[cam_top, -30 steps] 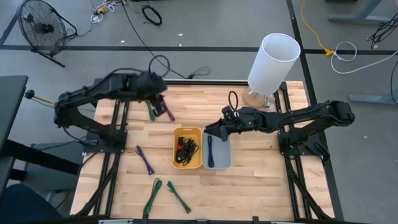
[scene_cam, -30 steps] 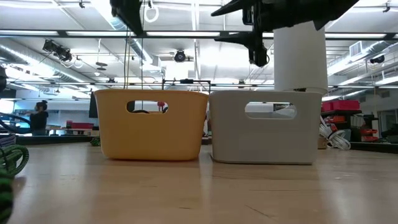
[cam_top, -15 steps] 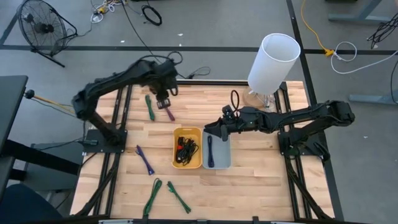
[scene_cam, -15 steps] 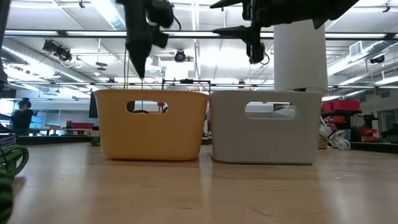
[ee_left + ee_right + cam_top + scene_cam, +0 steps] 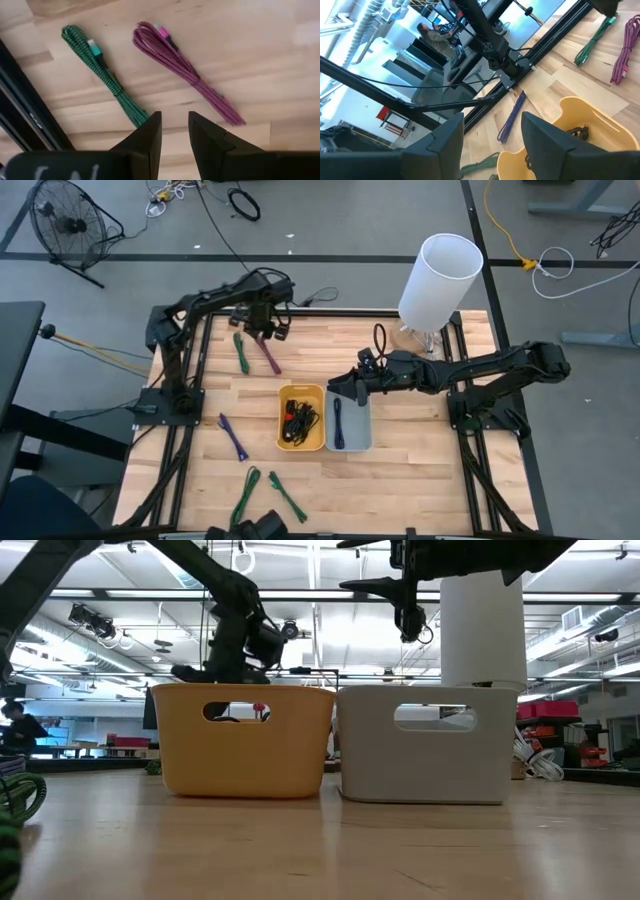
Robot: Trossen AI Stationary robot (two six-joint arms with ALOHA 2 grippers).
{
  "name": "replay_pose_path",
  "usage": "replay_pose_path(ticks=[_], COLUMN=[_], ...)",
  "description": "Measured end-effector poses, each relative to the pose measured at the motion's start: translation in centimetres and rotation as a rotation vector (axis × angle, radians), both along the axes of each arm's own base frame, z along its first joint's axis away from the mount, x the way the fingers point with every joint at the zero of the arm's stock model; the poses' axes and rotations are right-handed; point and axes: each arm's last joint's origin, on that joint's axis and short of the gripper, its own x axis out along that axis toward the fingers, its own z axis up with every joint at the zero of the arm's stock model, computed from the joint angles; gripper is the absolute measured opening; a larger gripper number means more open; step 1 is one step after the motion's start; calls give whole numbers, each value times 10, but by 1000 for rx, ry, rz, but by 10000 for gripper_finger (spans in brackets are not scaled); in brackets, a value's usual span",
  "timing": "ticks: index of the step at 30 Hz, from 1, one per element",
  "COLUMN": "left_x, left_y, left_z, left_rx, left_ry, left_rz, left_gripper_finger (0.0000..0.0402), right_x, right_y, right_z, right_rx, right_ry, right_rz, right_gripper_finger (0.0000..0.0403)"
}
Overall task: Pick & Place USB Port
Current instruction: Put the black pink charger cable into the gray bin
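Magenta cable [image 5: 186, 70] just beyond left claw [image 5: 174, 131], apparently untouched.

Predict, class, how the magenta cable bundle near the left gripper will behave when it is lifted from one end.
The magenta cable lies as a long, loosely gathered bundle of thin braided strands, so it will probably sag and droop rather than stay straight. Its strands fan apart at one end, so some loops may slip loose. It looks light, and lying flat on the table it seems unlikely to roll.
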Motion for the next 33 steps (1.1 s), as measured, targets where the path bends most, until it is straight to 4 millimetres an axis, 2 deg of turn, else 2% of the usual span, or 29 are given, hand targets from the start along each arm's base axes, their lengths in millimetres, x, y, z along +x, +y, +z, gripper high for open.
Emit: replay_pose_path(ticks=[9, 18, 21, 27, 30, 33], left_x=[8, 6, 5, -9, -5, 3], left_y=[8, 7, 3, -14, -19, -20], left_z=[-5, -6, -18, -49, -57, -57], left_rx=[64, 21, -5, -80, -92, -62], left_ry=[-61, -71, -65, 53, 5, -69], left_rz=[108, 237, 284, 335, 344, 350], left_gripper_finger=[101, 101, 101, 101, 101, 101], right_x=[0, 0, 0, -1, -1, -1], right_y=[0, 3, 3, 4, 4, 4], right_z=[0, 0, 0, 0, 0, 0], right_rx=[-44, -56, -60, -79, -80, -96], right_ry=[-4, -8, -10, -14, -15, -17], right_rz=[8, 97, 120, 156, 169, 173], right_gripper_finger=[197, 197, 197, 197, 197, 197])
